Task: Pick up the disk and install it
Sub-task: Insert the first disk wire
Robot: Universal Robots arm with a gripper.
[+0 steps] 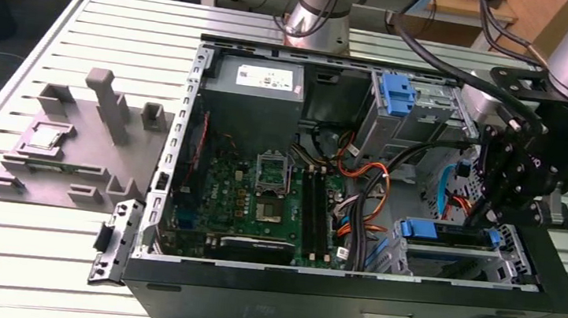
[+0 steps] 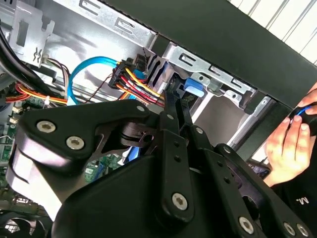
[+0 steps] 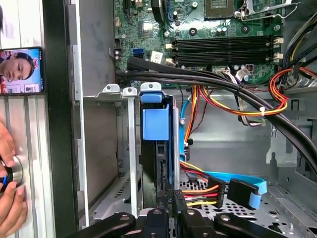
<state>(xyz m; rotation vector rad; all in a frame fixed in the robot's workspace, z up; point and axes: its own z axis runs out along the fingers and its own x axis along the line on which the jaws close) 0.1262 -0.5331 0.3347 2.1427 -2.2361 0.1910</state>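
Observation:
The disk (image 1: pixel 446 233) stands on edge in the drive cage at the open computer case's near corner, on the exterior view's right. Its blue bracket (image 3: pixel 156 119) faces the first wrist view, with the dark drive body (image 3: pixel 161 163) behind the tab. My gripper (image 1: pixel 491 220) reaches down into that cage. Its fingers lie close together at the disk's end nearest the cables, in both wrist views (image 3: pixel 171 198) (image 2: pixel 174 89). A blue bracket tab (image 2: pixel 193 88) sits just past the tips. Whether the tips pinch any part of the disk is hidden.
Thick black cables (image 3: pixel 208 79) and orange-yellow power leads (image 3: pixel 203 191) run beside the cage, with a blue data cable (image 3: pixel 237 181). Another blue bracket (image 1: pixel 397 96) fills the upper bay. A person's hand (image 2: pixel 287 144) rests outside the case wall. A grey fixture (image 1: pixel 64 144) lies on the exterior view's left.

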